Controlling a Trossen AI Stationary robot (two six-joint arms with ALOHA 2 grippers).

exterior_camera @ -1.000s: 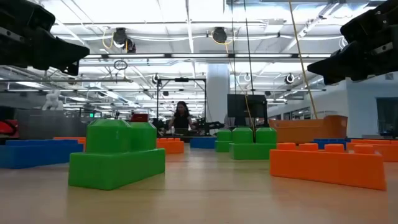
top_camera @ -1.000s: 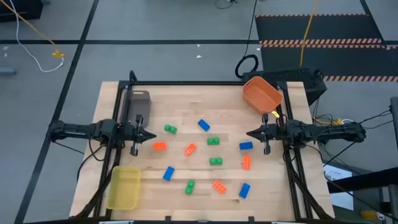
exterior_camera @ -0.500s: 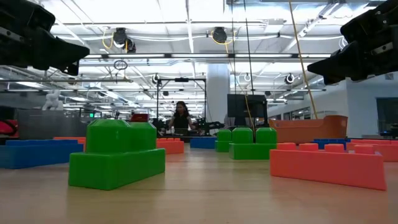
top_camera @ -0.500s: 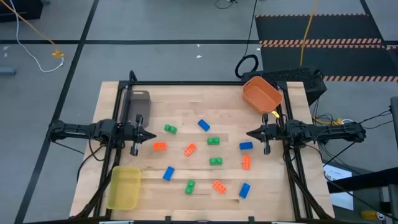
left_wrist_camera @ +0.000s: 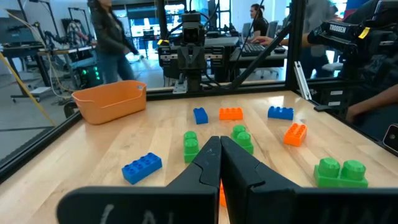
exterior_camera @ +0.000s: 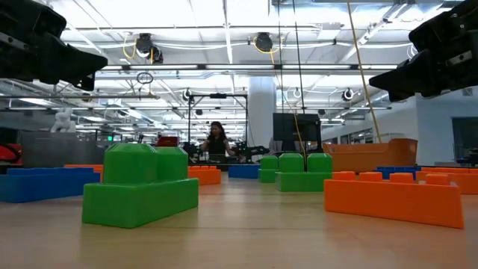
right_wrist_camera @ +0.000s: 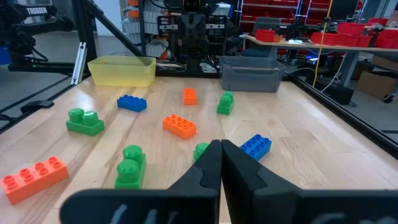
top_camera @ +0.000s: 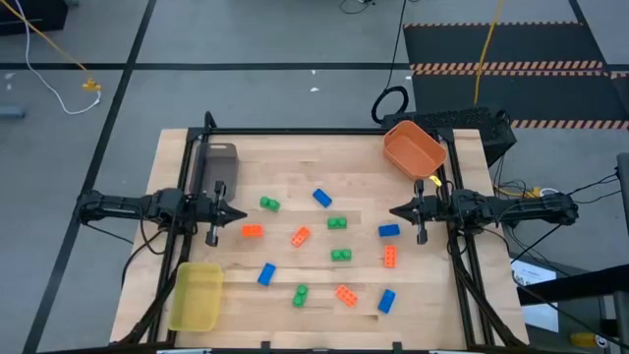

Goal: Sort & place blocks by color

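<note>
No visible change since earlier.

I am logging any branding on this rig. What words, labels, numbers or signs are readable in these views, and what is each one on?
"TROSSEN": white letters on the dark arm housing at the top right of the left wrist view.
"TROSSEN": again, smaller and less sharp, on the dark arm housing at the top left of the right wrist view.
The blocks, the orange bin and the table show no readable text.
</note>
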